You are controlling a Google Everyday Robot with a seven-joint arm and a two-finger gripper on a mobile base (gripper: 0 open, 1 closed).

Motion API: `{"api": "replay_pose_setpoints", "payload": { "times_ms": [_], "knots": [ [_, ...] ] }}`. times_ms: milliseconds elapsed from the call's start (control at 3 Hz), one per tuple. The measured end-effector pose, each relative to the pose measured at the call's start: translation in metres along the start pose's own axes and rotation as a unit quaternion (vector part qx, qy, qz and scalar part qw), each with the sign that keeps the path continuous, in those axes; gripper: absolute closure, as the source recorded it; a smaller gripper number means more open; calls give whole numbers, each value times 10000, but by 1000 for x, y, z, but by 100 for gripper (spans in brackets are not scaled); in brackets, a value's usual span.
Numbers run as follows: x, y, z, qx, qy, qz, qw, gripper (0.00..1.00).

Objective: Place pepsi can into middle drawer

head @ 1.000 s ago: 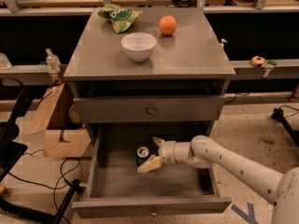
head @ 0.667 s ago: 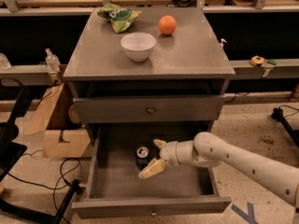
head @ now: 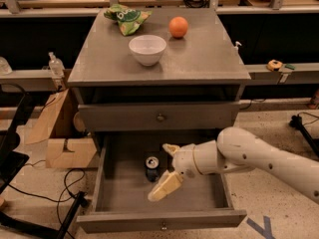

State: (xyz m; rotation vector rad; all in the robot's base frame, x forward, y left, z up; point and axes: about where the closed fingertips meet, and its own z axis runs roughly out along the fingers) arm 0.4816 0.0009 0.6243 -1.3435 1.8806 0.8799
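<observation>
The pepsi can (head: 152, 168), dark with a silver top, stands upright on the floor of the pulled-out middle drawer (head: 119, 195), near its centre. My gripper (head: 167, 169) is raised above the drawer just right of the can. It is open. Neither finger grips the can. The white arm reaches in from the right.
The top drawer front (head: 160, 117) is shut above the open one. On the cabinet top are a white bowl (head: 147, 49), an orange (head: 178, 27) and a green chip bag (head: 124, 18). A cardboard box (head: 60, 133) and cables lie on the floor at the left.
The gripper has turned a little, with the front finger moving toward the drawer front. The forearm has risen a little. The can stays in place in the drawer.
</observation>
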Motion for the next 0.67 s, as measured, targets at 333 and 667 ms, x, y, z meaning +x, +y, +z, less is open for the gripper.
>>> {"api": "replay_pose_setpoints", "payload": {
  "times_ms": [333, 667],
  "knots": [
    [-69, -11, -75, 835, -4, -437, 9955, 0],
    [-115, -49, -128, 2036, -183, -653, 9767, 0]
  ]
}}
